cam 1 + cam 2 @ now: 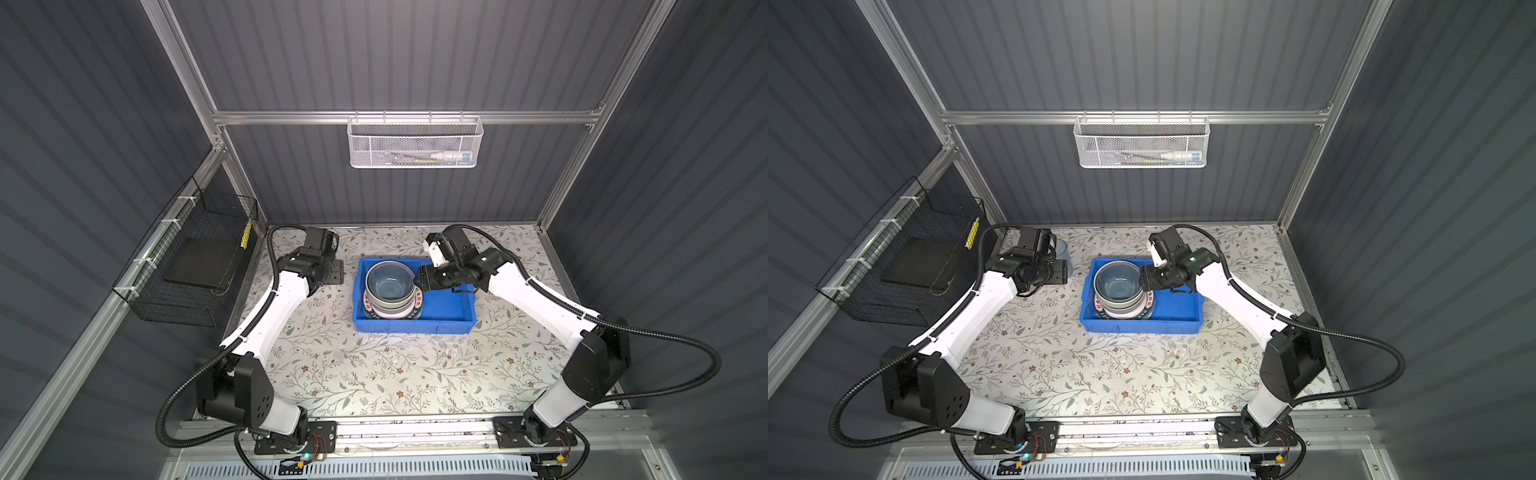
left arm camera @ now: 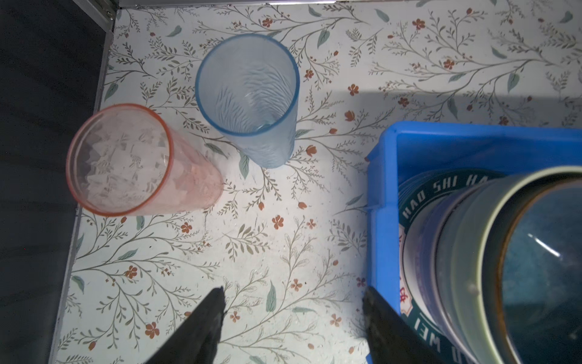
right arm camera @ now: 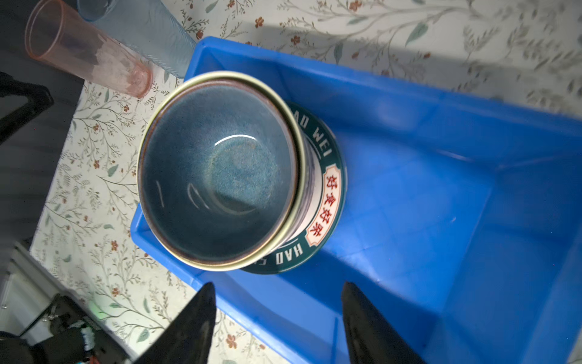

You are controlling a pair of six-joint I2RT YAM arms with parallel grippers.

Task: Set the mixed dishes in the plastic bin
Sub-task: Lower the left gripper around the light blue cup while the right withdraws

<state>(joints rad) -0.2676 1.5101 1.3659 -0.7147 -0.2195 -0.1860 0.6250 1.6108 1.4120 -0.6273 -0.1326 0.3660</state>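
Observation:
The bright blue plastic bin [image 1: 449, 322] [image 1: 1179, 324] sits mid-table. In its left half stands a stack of dishes: a dark lettered-rim plate [image 3: 327, 189] at the bottom, bowls above it, and a blue bowl [image 1: 390, 282] [image 3: 217, 170] nested in a green bowl [image 3: 297, 151] on top. My right gripper [image 3: 278, 286] [image 1: 419, 282] hangs open beside the stack over the bin, holding nothing. My left gripper [image 2: 293, 290] [image 1: 334, 272] is open over the table just left of the bin. A translucent blue tumbler [image 2: 252, 104] and a pink tumbler [image 2: 132, 164] stand upright beyond it.
A black wire basket [image 1: 195, 266] hangs on the left wall and a white mesh basket [image 1: 415, 143] on the back wall. The two tumblers stand close to the table's back-left edge. The bin's right half [image 3: 441, 205] holds nothing.

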